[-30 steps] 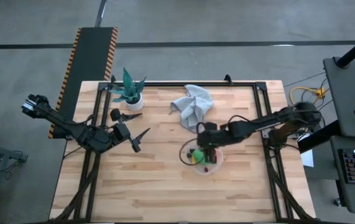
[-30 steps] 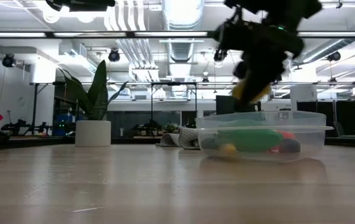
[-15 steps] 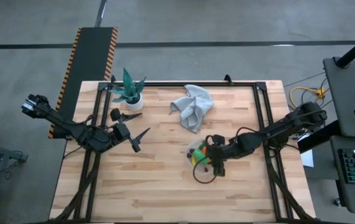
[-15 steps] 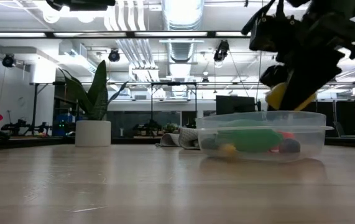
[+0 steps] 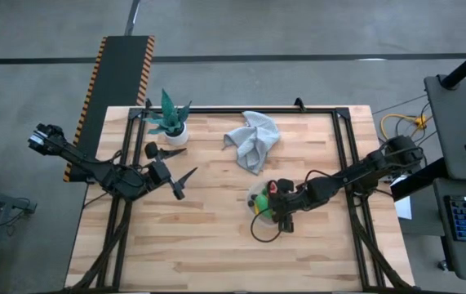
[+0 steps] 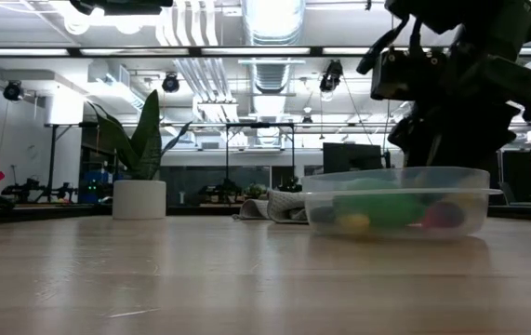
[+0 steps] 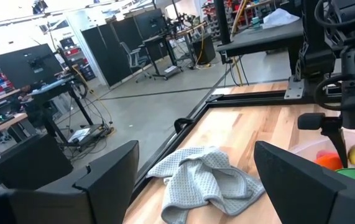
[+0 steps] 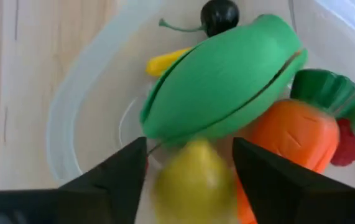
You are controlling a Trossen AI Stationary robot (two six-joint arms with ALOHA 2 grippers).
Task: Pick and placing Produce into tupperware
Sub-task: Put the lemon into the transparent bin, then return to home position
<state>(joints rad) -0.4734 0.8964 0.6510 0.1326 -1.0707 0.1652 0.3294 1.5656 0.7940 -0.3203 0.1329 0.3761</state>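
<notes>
The tupperware (image 5: 258, 234) is a round clear bowl standing right of the table's middle, also in the low view (image 6: 470, 200). Inside it lie a green piece (image 8: 227, 81), an orange carrot (image 8: 295, 134), a yellow-orange sliver (image 8: 165, 62), a dark berry (image 8: 219, 12) and a red berry (image 8: 351, 146). My right gripper (image 5: 280, 214) reaches down into the bowl, letting go of the yellow lemon (image 8: 193, 180). My left gripper (image 5: 181, 164) waits open near the table's left edge. My right gripper (image 8: 189, 149) has the lemon between its two opening fingers. It comes from above, pointing down into the tupperware. The lemon sits low inside the bowl, next to the green piece and carrot. Whether it rests on them I cannot tell.
A crumpled grey cloth (image 5: 253, 139) lies far of the bowl, also seen in the left wrist view (image 7: 202, 177). A green potted plant in a white pot (image 5: 171, 122) stands at the far left corner. Bare wood (image 5: 175, 245) stretches along the near side.
My right gripper, carrying the lemon, moved toward the table's near-right and then sank, bringing the lemon from above the rim down inside the tupperware. The bowl slid slightly toward the far right.
</notes>
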